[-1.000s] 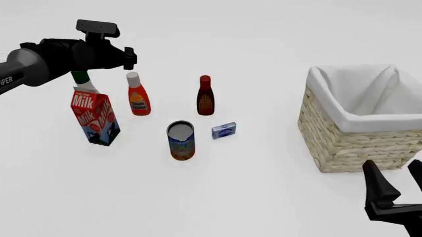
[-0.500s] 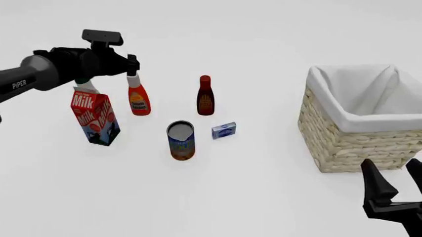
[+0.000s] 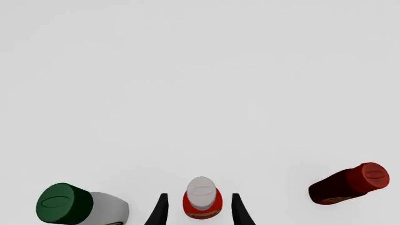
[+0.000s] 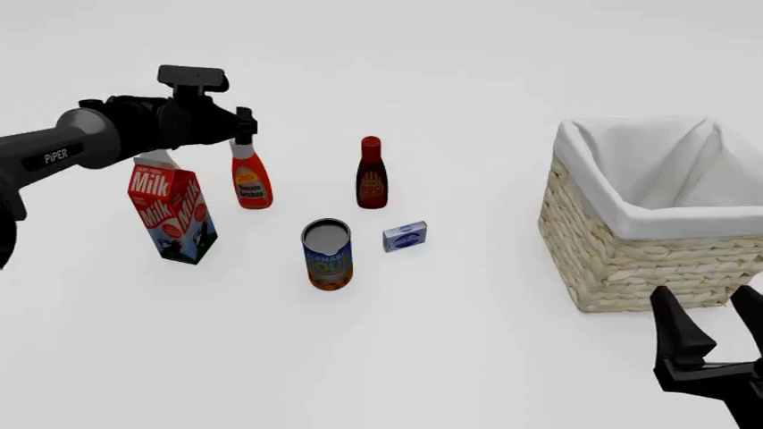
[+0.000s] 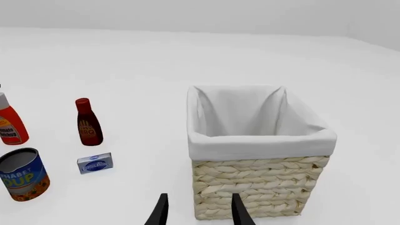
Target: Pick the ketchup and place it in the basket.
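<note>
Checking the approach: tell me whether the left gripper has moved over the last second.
Yes. In the front view the left gripper has come down and slightly right, from above the ketchup cap to around it; the milk carton stayed put.

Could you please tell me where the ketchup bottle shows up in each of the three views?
Front view: ketchup bottle stands left of centre, cap under the left gripper.
Left wrist view: white cap between the open jaws.
Right wrist view: partly cut off at the picture's edge.
Shared landmark: dark-red bottle beside it.
</note>
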Robot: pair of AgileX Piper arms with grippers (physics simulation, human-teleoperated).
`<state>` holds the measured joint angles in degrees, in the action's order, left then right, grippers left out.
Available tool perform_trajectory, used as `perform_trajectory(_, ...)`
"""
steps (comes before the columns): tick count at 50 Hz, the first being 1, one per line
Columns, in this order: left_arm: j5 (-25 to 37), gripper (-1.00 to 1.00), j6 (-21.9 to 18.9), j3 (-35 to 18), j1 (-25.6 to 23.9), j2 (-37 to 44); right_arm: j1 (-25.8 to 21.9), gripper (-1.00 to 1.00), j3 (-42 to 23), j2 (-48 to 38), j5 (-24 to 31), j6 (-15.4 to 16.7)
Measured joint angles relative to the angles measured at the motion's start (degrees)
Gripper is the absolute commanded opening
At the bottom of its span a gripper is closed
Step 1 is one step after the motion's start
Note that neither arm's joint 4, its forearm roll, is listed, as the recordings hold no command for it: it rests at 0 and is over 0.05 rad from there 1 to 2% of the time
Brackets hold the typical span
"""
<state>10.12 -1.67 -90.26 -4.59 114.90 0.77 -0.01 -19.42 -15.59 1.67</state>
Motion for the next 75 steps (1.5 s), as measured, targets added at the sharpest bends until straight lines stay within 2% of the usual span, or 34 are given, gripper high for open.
perform_trajectory(38,-0.7,1.00,0.9,-3.1,-0.7,4.8,0.4,1.00,0.0,-2.5,-1.7,-0.5)
perform_trajectory(75,-1.7,1.00,1.6,-3.4,-0.5,8.0,0.4,1.00,0.0,-4.1,-2.7,-0.5)
